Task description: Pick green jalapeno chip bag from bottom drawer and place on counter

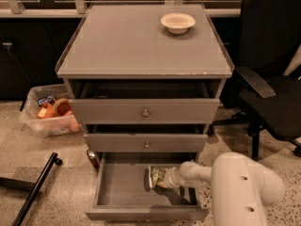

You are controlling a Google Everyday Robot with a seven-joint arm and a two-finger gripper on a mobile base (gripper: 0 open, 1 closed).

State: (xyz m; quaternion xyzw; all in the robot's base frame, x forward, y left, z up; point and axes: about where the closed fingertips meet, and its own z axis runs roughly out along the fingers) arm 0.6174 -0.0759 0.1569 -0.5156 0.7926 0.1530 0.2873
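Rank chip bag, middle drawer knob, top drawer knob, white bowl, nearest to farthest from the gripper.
Gripper: inside bottom drawer.
1. Chip bag, at it.
2. Middle drawer knob, above.
3. Top drawer knob, higher.
4. White bowl, back right of counter.

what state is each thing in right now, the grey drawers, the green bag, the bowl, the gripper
grey bottom drawer: pulled open
two upper grey drawers: slightly out, nearly shut
light green crinkly chip bag: held by the gripper in the bottom drawer
white arm's gripper: down in the bottom drawer, at the bag
white round bowl: upright on the grey glossy counter
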